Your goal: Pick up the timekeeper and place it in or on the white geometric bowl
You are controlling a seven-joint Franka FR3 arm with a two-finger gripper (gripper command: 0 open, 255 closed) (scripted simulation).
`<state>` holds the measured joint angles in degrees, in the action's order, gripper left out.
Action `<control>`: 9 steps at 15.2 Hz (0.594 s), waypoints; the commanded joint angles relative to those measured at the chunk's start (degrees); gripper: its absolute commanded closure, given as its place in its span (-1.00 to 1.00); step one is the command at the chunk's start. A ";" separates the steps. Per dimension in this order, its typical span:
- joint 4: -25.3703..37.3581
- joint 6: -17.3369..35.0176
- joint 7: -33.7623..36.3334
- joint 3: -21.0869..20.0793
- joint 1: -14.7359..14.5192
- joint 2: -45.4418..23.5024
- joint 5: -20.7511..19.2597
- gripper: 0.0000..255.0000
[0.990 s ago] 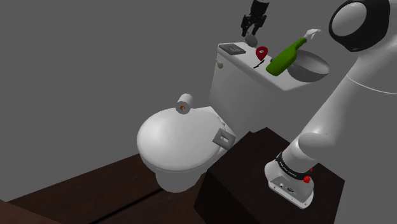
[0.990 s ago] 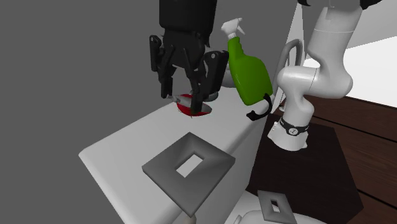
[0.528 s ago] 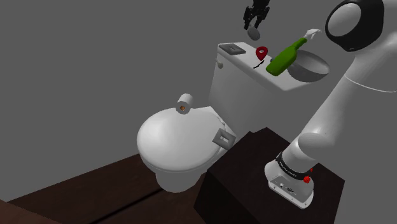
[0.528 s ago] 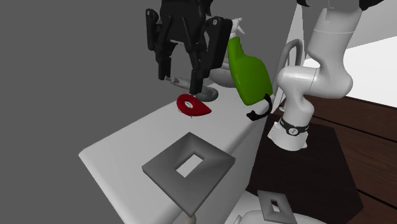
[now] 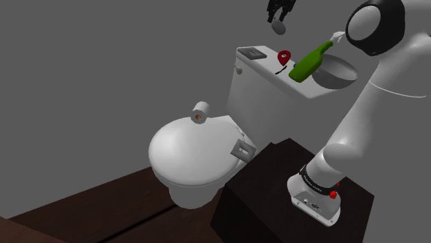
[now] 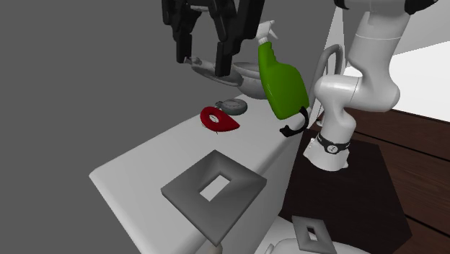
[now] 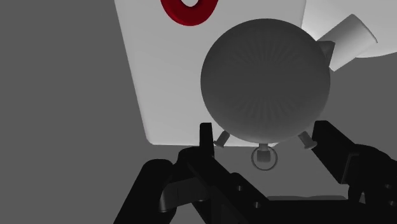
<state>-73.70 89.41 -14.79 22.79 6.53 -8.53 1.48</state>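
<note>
Timekeeper [image 7: 264, 83], a grey round watch with a small ring and two little knobs at its crown end, hung in the air well above the white cistern lid [image 5: 261, 67] of a toilet. The black two-finger pincer [image 6: 205, 59] had it by that crown end. The fingers stood partly apart, one on each side of the case and closed against it, so the watch looked properly held.

By my reading, the pick-up was done and the carry to the bowl was the step in hand. The pale grey rounded bowl [image 5: 338, 73] sat at the far right end of the lid in the shoulder view, well apart from the watch. A green spray bottle with a white nozzle [image 5: 309, 62] lay slantwise just beside the bowl's left rim, between it and a small red ring-shaped piece [image 5: 284, 56].

The next move probably called for a level sweep to the right at this height, passing over the bottle rather than through it. The pincer would then lower over the bowl's open mouth before letting go. The nozzle, poking up near the rim, seemed the likeliest thing to catch.
</note>
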 commanded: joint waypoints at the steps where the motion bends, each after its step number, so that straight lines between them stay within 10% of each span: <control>1: 3.14 -2.09 -0.42 0.18 0.44 -1.13 0.53 1.00; 4: 7.25 -4.79 -0.79 0.33 1.00 -2.65 1.23 1.00; 9: -8.06 -1.48 -1.11 0.50 -0.28 10.34 -3.92 1.00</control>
<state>-79.24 87.41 -15.69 23.21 6.28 -0.39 -1.58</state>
